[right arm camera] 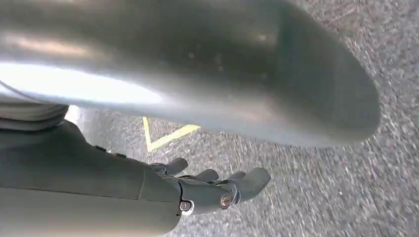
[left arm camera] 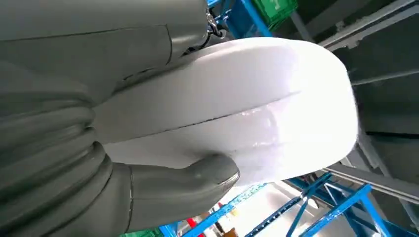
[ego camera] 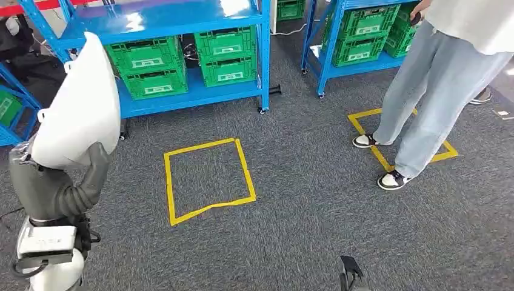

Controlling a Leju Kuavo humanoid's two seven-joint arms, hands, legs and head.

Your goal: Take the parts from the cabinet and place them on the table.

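A large white rounded part (ego camera: 79, 109) stands up at the left of the head view, gripped from below by my left hand (ego camera: 57, 188). In the left wrist view the white part (left arm camera: 237, 113) lies across my left hand (left arm camera: 74, 163), with the thumb (left arm camera: 192, 182) pressed against its edge. My right hand (right arm camera: 207, 190) hangs over the grey carpet, its fingers stretched out with nothing in them; its dark tip (ego camera: 350, 271) shows at the bottom of the head view. The blue cabinet (ego camera: 182, 18) with green crates (ego camera: 151, 63) stands ahead.
A yellow taped square (ego camera: 209, 179) marks the carpet in front of me. A person (ego camera: 436, 79) in light jeans stands at the right on another taped square (ego camera: 363, 130). A second blue shelf (ego camera: 324, 54) with green crates is behind them.
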